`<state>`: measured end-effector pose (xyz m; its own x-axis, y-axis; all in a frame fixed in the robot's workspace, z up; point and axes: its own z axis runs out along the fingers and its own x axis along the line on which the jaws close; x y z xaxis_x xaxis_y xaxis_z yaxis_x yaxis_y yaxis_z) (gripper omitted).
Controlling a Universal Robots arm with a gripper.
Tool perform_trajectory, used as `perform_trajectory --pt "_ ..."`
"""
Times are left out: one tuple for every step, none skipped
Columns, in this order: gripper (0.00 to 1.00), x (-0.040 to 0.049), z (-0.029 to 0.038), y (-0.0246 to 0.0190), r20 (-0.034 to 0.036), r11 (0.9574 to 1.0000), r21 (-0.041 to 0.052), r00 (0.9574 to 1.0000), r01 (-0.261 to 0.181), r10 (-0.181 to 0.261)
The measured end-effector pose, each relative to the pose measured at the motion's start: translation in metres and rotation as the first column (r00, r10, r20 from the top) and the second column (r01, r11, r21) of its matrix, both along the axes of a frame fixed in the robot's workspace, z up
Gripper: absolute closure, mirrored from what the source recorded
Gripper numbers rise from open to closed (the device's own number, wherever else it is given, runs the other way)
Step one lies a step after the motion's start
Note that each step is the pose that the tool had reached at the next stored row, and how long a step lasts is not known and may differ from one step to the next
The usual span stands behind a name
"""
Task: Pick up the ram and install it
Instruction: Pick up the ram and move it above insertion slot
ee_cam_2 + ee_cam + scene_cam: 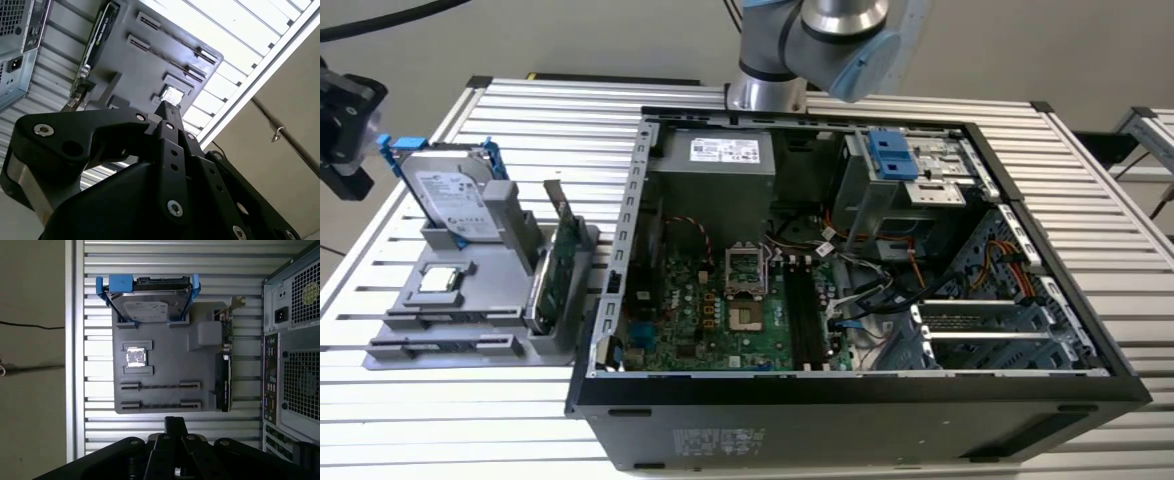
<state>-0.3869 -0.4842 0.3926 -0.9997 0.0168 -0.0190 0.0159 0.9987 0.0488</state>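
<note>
the ram [798, 318] appears to stand on edge in a motherboard [694, 300] slot, just to the exterior view's right of the cpu socket [747, 318], inside the open computer case [627, 230] on the slatted desk [480, 420]. outside the case, near the gray parts holder [165, 360] carrying a hard drive [145, 307] and an expansion card [223, 385], the claw [175, 424] hangs clenched, gripping nothing.
</note>
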Motion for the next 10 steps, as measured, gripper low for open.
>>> perform_trajectory --pt "1.0 -0.0001 0.0 -0.0003 0.0 1.0 -0.0001 1.0 -0.001 0.001" --pt "1.0 -0.0002 0.0001 -0.0004 0.0 1.0 -0.0001 1.0 -0.001 0.001" --pt "1.0 -0.0003 0.0001 -0.0005 -0.0001 1.0 -0.0001 1.0 -0.002 0.002" --pt "1.0 -0.0004 0.0 -0.0006 0.0 1.0 0.0 1.0 -0.002 0.002" --pt "1.0 -0.0005 0.0 -0.0006 0.0 1.0 0.0 1.0 -0.002 0.002" --pt "1.0 -0.0006 0.0 -0.0007 0.0 1.0 0.0 1.0 -0.003 0.003" --pt "1.0 -0.0006 0.0 -0.0007 0.0 1.0 0.0 1.0 -0.003 0.003" --pt "1.0 -0.0007 0.0 -0.0007 0.0 1.0 0.0 1.0 -0.003 0.003" --pt "1.0 -0.0008 0.0 -0.0007 0.0 1.0 0.0 1.0 -0.004 0.004" --pt "1.0 -0.0008 0.0 -0.0007 0.0 1.0 0.0 1.0 -0.004 0.004"
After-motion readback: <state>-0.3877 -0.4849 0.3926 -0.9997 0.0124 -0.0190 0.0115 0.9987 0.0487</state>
